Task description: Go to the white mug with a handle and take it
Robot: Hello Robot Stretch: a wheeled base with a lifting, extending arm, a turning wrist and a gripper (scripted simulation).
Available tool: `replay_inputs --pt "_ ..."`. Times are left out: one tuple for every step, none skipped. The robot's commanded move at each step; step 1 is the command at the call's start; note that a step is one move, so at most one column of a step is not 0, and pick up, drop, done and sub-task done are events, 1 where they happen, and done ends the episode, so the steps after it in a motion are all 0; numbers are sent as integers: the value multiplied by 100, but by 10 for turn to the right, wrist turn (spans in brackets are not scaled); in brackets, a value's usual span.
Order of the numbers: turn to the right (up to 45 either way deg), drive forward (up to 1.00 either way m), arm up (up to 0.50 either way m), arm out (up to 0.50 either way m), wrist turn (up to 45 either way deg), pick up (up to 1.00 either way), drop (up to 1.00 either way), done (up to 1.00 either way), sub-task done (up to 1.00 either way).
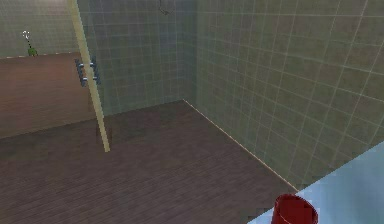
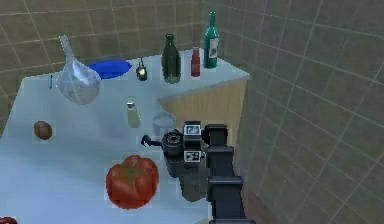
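We log the gripper [image 2: 158, 142] at the pale countertop [image 2: 60, 170]. A pale cup-shaped thing [image 2: 163, 123], which we take for the white mug (handle not resolved), stands right at the jaws' far end. We cannot tell if they touch it or have hold of anything. Relative to the jaws: a tomato [image 2: 132, 181] lies near, down toward the arm side view's left, a small shaker [image 2: 132, 113] stands just up-left, and a dark bottle [image 2: 170, 57] and a green bottle [image 2: 211, 42] stand well beyond.

Tiled walls [image 1: 290, 90], dark floor [image 1: 160, 160], likely wooden door [image 1: 40, 95]
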Motion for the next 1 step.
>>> replay_inputs --pt "0 0 10 0 0 0 0 0 0"
